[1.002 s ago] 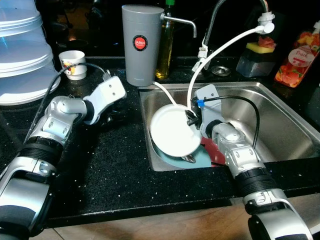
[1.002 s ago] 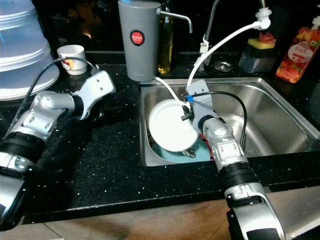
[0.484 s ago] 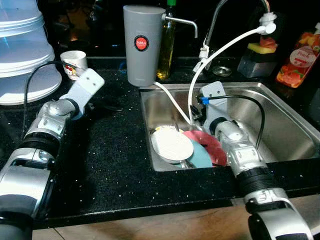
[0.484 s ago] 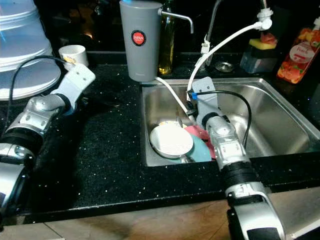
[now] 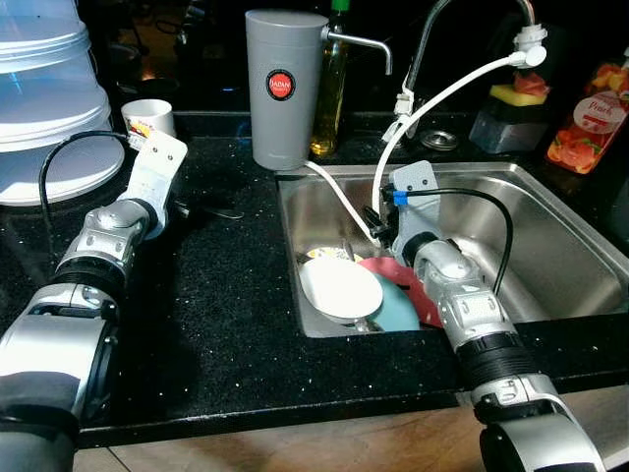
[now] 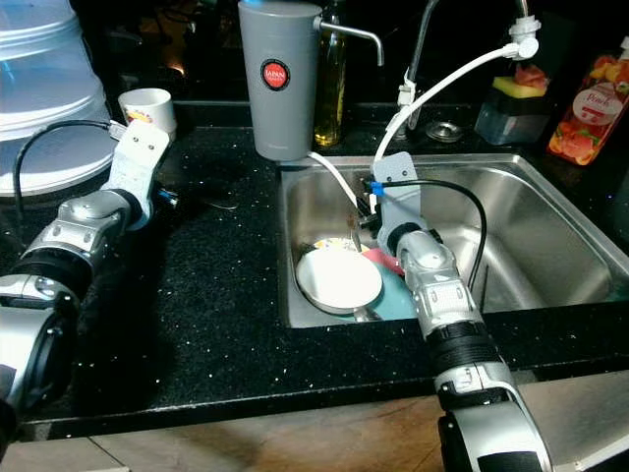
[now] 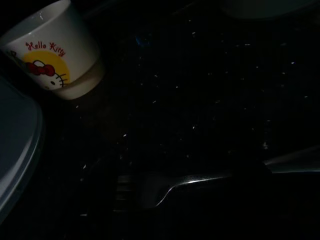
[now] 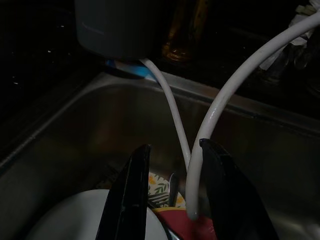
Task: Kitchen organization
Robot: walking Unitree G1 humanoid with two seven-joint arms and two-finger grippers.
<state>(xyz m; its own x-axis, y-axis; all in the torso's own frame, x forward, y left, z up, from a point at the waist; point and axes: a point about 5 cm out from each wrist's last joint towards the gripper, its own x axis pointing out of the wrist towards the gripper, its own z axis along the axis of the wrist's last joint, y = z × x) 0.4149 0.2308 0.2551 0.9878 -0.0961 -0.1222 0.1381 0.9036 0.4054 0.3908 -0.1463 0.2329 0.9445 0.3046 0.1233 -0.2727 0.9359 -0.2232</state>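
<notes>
A white plate [image 5: 341, 288] is seen lying flat at the left front of the stainless sink [image 5: 560, 246], stacked over a light blue plate [image 5: 396, 309] and beside a red plate [image 5: 408, 282]; the rim of a flower-patterned dish [image 8: 162, 187] is visible just behind the white one. The right gripper [image 8: 172, 192] is held low in the sink just above these dishes, its 2 black fingers [image 8: 131, 195] spread apart with nothing pinched between them. A white hose [image 5: 447, 93] is run from the faucet [image 5: 432, 29] down into the sink, and its end is seen hanging just beside one of the fingers in the right wrist view. A 2nd thin white tube [image 8: 172, 112] is led into the sink from the grey water filter canister [image 5: 284, 87] standing on the counter at the sink's back left corner, with an oil bottle [image 5: 328, 84] just beside it.

On the black speckled counter [image 5: 226, 324], the left arm [image 5: 123, 221] is stretched toward a white cartoon-printed cup [image 7: 52, 47]; whether its fingers are spread or closed cannot be told. A fork [image 7: 165, 187] is seen lying on the counter near the cup. Stacked translucent containers [image 5: 44, 88] are placed at the far left. A sponge holder [image 5: 511, 113] and a red-labelled bottle [image 5: 587, 118] are stood behind the sink on the right.
</notes>
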